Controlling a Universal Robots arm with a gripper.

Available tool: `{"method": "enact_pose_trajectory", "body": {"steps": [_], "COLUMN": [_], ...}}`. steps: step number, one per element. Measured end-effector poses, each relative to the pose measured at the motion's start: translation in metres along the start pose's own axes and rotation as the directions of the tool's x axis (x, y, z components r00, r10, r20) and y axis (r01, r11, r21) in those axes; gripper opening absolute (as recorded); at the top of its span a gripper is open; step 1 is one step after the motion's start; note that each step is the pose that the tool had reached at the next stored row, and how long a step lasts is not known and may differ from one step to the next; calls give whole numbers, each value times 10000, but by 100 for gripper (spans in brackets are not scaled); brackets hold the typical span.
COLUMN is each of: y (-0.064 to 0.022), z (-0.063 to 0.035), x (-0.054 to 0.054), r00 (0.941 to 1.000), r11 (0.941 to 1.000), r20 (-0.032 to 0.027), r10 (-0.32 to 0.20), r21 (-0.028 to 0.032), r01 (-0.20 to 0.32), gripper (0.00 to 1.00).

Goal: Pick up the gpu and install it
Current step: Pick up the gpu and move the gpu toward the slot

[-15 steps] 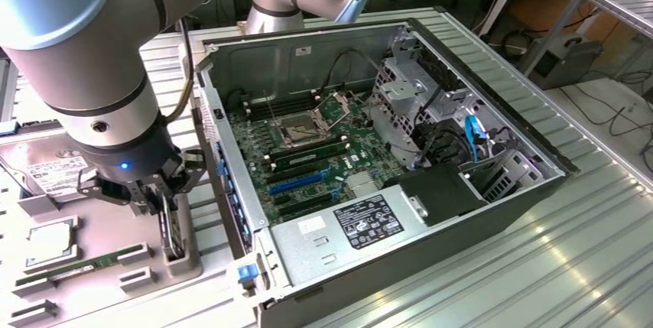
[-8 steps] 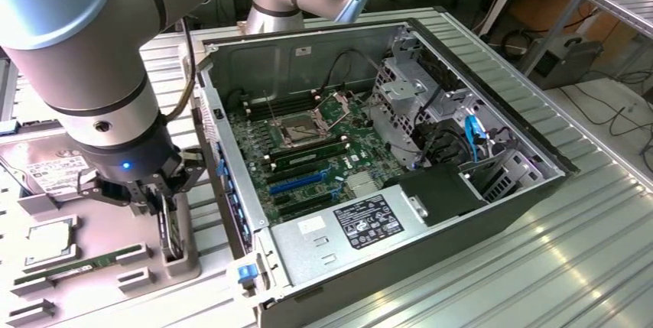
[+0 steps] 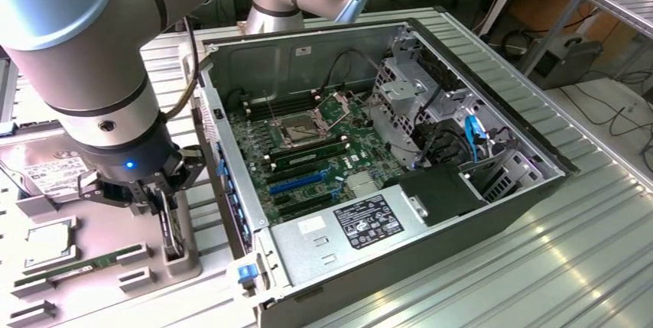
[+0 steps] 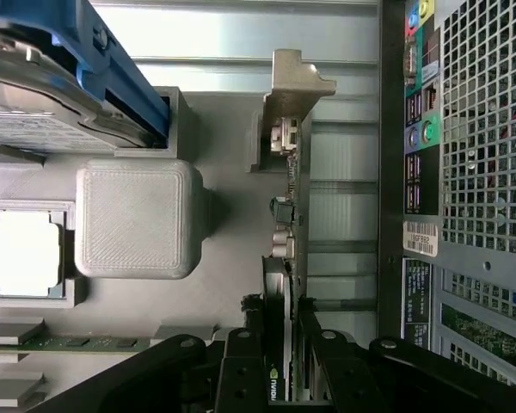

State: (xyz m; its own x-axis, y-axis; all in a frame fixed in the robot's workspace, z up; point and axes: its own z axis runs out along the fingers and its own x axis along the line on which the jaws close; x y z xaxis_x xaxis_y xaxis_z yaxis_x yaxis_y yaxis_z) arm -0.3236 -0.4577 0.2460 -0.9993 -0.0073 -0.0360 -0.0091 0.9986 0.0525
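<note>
The gpu (image 3: 170, 230) stands on its long edge in a grey holder (image 3: 183, 261) at the exterior view's left, beside the open computer case. My gripper (image 3: 164, 207) reaches straight down onto it from above. In the wrist view the gpu (image 4: 289, 215) appears edge-on, a thin card with its silver bracket (image 4: 297, 82) at the far end. My gripper (image 4: 279, 379) straddles the near end, and the black fingers (image 4: 239, 366) press against both faces of the card. The card still rests in its holder.
The open computer case (image 3: 531, 190) lies on the metal table, its motherboard (image 3: 306, 156) and blue slots (image 3: 296, 179) facing up. On the grey parts tray sit a hard drive (image 3: 46, 171), a processor (image 3: 46, 240) and a green memory stick (image 3: 72, 267). The case's rear panel (image 4: 464, 172) is close beside the gpu.
</note>
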Motion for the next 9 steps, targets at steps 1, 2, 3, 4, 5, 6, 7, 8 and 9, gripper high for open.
{"method": "enact_pose_trajectory", "body": {"steps": [1,2,3,4,5,6,7,8,9], "y": [0,0,1,1,2,2,3,4,6], "z": [0,-3,-10,-17,-31,-47,-65,-84,-108], "x": [0,0,0,0,-1,-2,-2,-3,-4], "r00": [10000,10000,10000,10000,10000,10000,10000,10000,10000], "r11": [10000,10000,10000,10000,10000,10000,10000,10000,10000], "r20": [0,0,-1,-1,0,0,0,0,0], "r10": [0,0,0,0,0,0,1,0,1], "r21": [0,0,2,1,0,1,1,0,0], "r01": [0,0,0,0,0,0,-1,0,-1], "gripper": [26,26,26,26,26,26,26,26,26]}}
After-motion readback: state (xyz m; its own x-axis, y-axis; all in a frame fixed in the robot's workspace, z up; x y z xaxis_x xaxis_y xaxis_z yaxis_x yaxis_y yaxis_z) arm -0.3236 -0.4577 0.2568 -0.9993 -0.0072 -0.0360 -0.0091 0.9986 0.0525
